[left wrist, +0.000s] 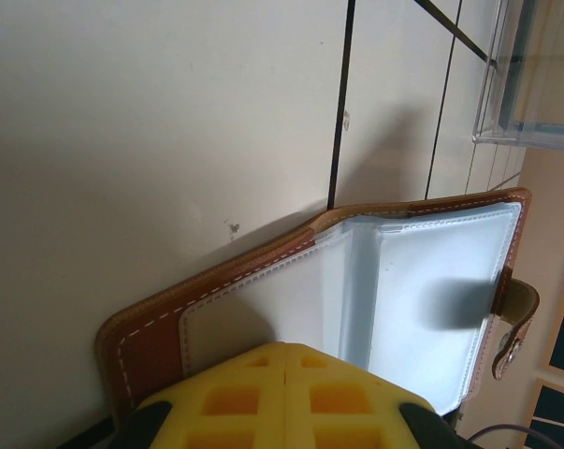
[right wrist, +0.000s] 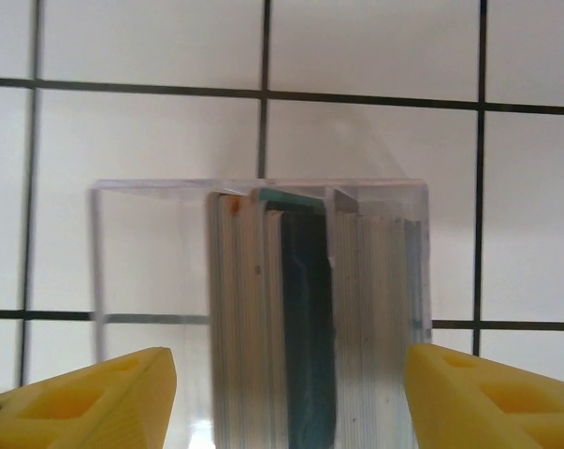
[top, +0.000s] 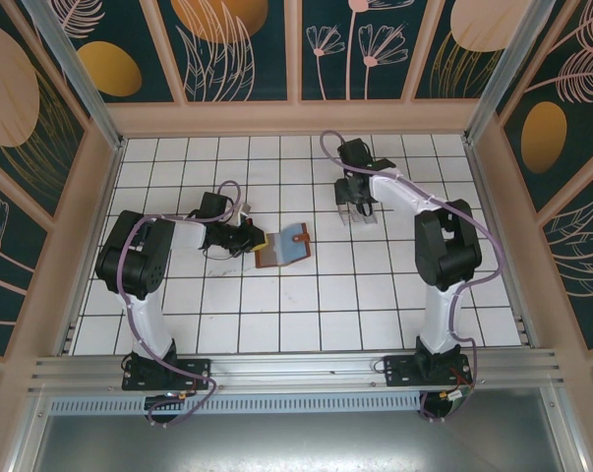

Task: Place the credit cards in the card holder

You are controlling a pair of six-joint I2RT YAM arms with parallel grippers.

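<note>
The left gripper [top: 239, 237] lies low on the white tiled floor [top: 276, 324], its yellow fingers [left wrist: 235, 398] pressed together at the left edge of the holder [top: 284, 246]; whether they pinch a leaf, I cannot tell. The holder lies open but bent at its spine near the middle of the floor, with its clear pockets up and its tab [left wrist: 512, 318] on the far side. Well apart to the right stands a clear box [right wrist: 151, 243] with the cards [right wrist: 282, 318] on edge inside, one dark among pale ones. The right gripper [right wrist: 286, 393] hangs over it, fingers spread to either side of the box, touching nothing.
</note>
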